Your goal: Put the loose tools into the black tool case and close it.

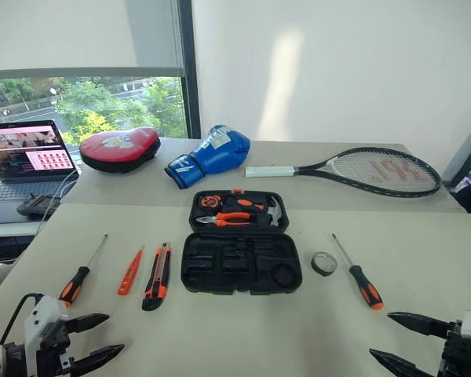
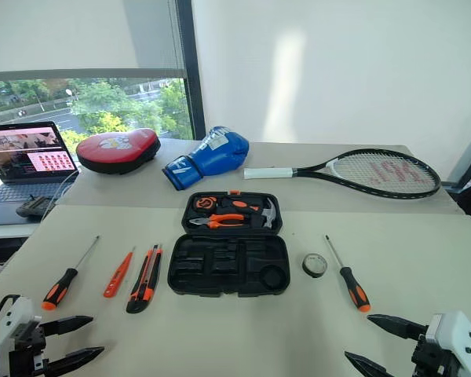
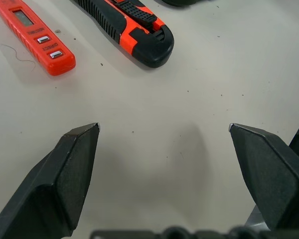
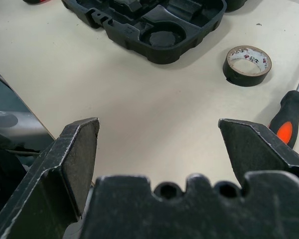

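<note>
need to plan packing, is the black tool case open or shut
Open: the black tool case lies flat, lid back, pliers in the far half, near slots empty.

Left gripper [image 1: 94, 339] and right gripper [image 2: 385, 343]: each has two black, tapered, wedge-shaped fingers on a white wrist housing with black fittings (a thin black cable loops beside the left housing).

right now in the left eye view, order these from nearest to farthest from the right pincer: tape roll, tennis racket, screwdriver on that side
1. Screwdriver, just ahead of the right pincer.
2. Tape roll, beside the open tool case.
3. Tennis racket, at the table's far edge.
</note>
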